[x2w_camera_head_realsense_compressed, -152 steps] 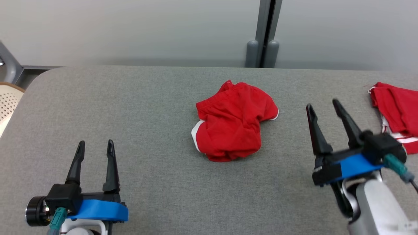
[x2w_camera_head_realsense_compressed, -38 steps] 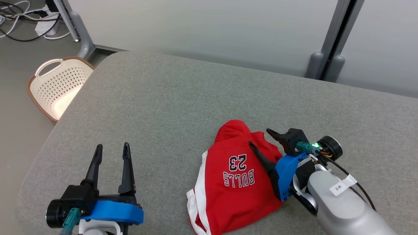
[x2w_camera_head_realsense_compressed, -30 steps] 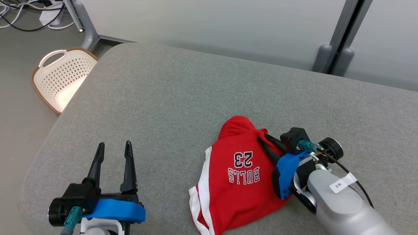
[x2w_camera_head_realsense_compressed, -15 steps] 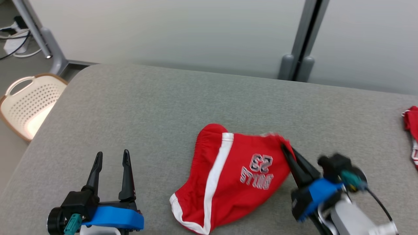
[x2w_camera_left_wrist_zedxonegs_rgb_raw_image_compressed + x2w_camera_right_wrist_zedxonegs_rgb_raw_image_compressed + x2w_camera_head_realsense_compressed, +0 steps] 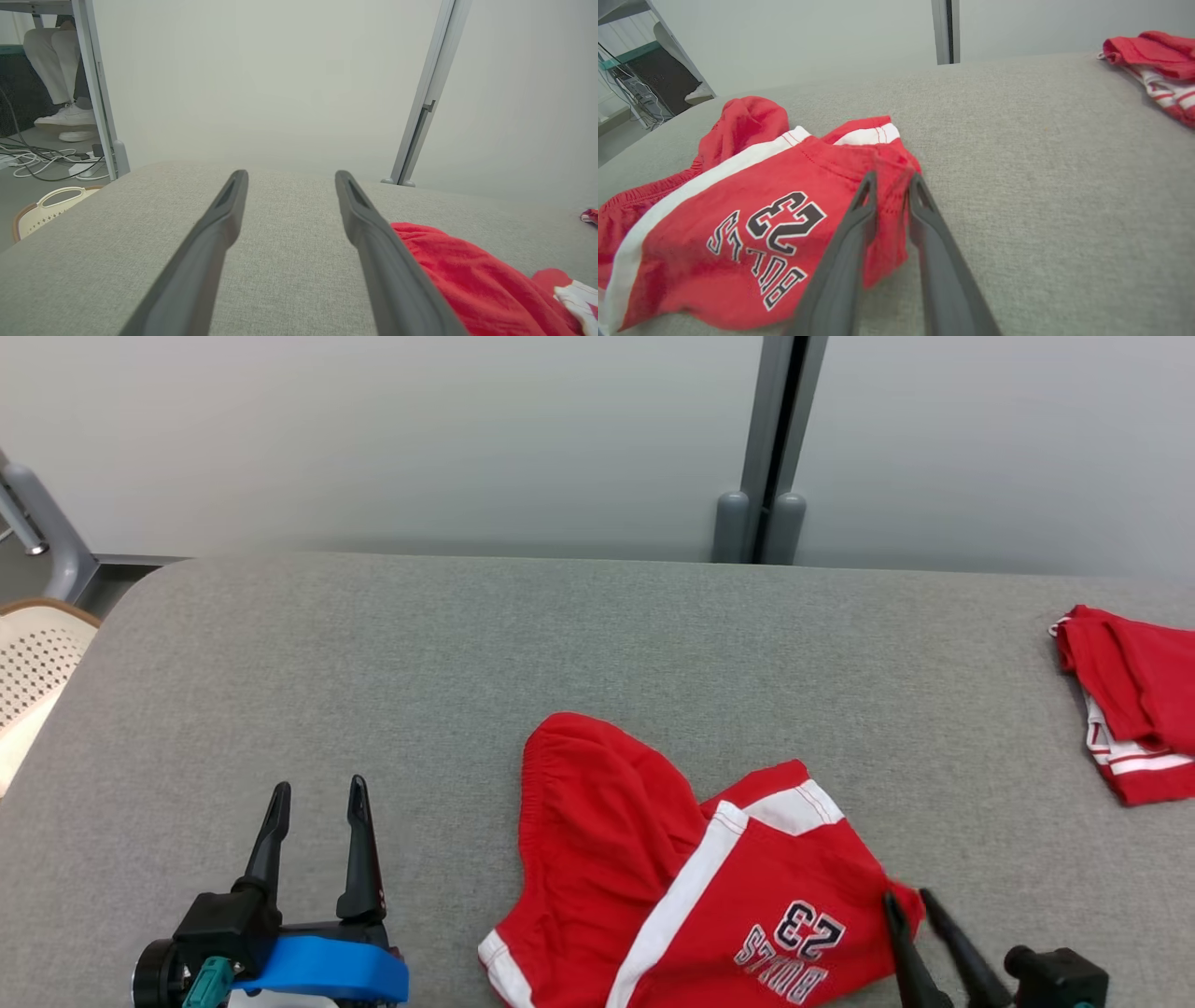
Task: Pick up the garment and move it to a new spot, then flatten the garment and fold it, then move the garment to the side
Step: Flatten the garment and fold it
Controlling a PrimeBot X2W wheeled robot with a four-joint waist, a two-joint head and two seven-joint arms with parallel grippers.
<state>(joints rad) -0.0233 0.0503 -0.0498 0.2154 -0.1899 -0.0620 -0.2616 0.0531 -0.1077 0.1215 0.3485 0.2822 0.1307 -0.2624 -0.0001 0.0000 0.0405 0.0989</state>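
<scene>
Now, shorts (image 5: 607, 821) in right gripper (image 5: 893, 177)

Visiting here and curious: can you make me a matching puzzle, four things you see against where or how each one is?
1. red shorts printed BULLS 23
2. folded red-and-white garment
3. cream perforated plastic basket
4. left end effector, two dark fingers

A. beside the left end of the grey fabric table
B. open, holding nothing
C. at the table's right edge
D. rumpled, front middle of the table

Pairs: 1-D, 2-C, 3-A, 4-B.
</scene>
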